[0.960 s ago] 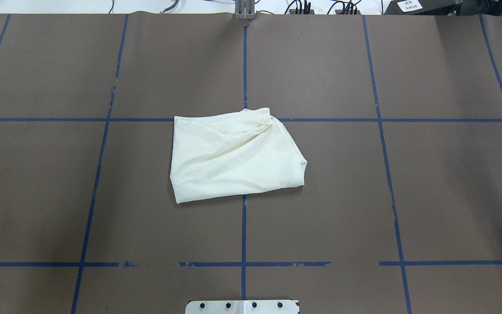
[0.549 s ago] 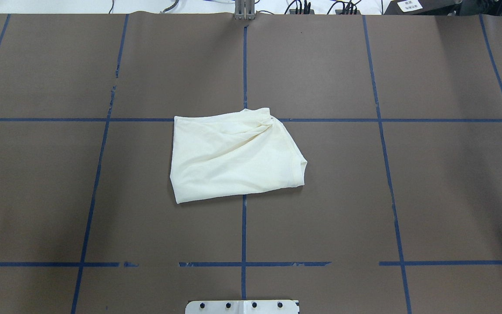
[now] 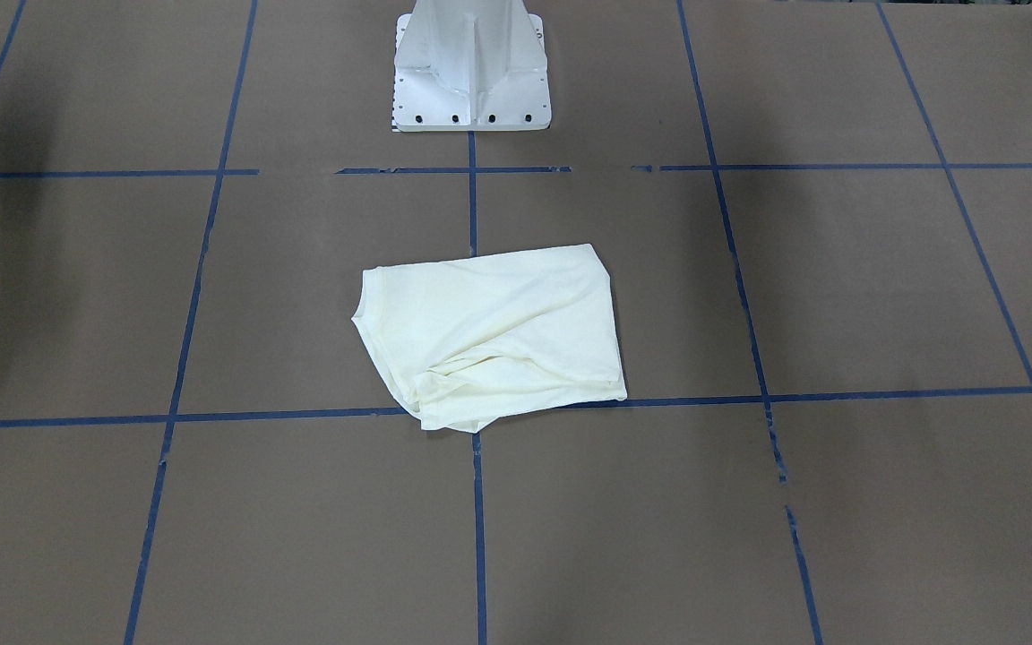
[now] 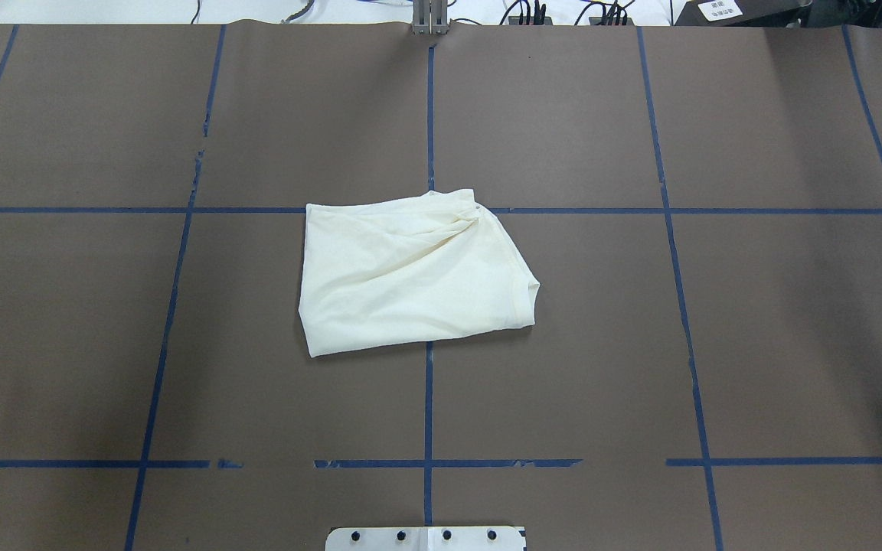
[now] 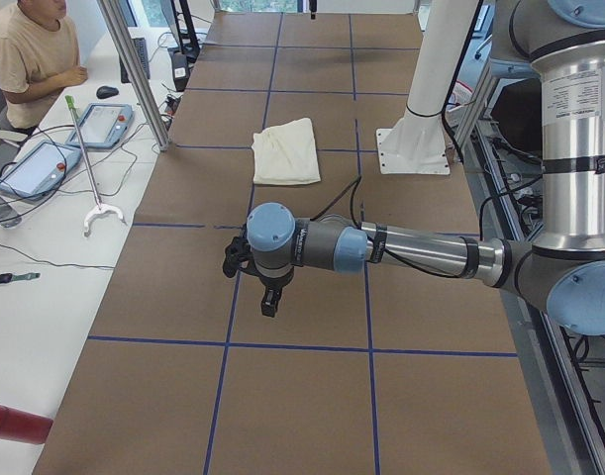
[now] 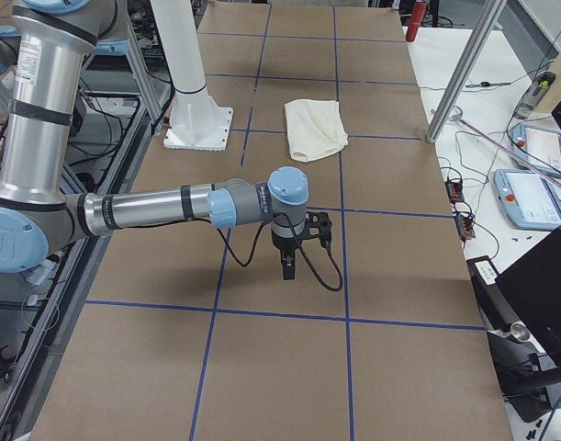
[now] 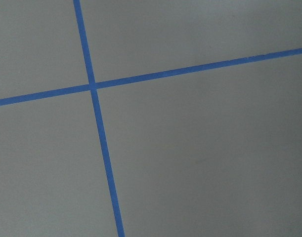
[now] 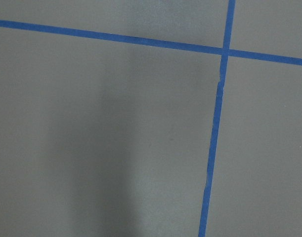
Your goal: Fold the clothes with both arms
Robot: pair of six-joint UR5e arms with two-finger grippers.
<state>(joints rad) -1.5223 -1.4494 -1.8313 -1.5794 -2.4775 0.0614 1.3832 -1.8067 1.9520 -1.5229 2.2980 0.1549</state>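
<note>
The cream shirt (image 4: pixel 410 272) lies folded into a compact, slightly skewed rectangle at the table's middle, plain side up, with its print hidden. It also shows in the front view (image 3: pixel 494 331) and both side views (image 5: pixel 285 151) (image 6: pixel 317 127). Neither arm appears in the overhead view; a bit of the left one shows at the front view's right edge. My left gripper (image 5: pixel 269 302) hangs over bare table far from the shirt, toward the table's left end. My right gripper (image 6: pixel 287 266) hangs likewise toward the right end. I cannot tell whether either is open or shut. Both wrist views show only brown table and blue tape.
The white pedestal base (image 3: pixel 471 63) stands at the robot's side of the table (image 4: pixel 640 344), which is brown with blue tape lines. An operator (image 5: pixel 30 54) sits at a side bench with tablets (image 5: pixel 37 166). A metal post (image 5: pixel 134 69) stands at the table's far edge.
</note>
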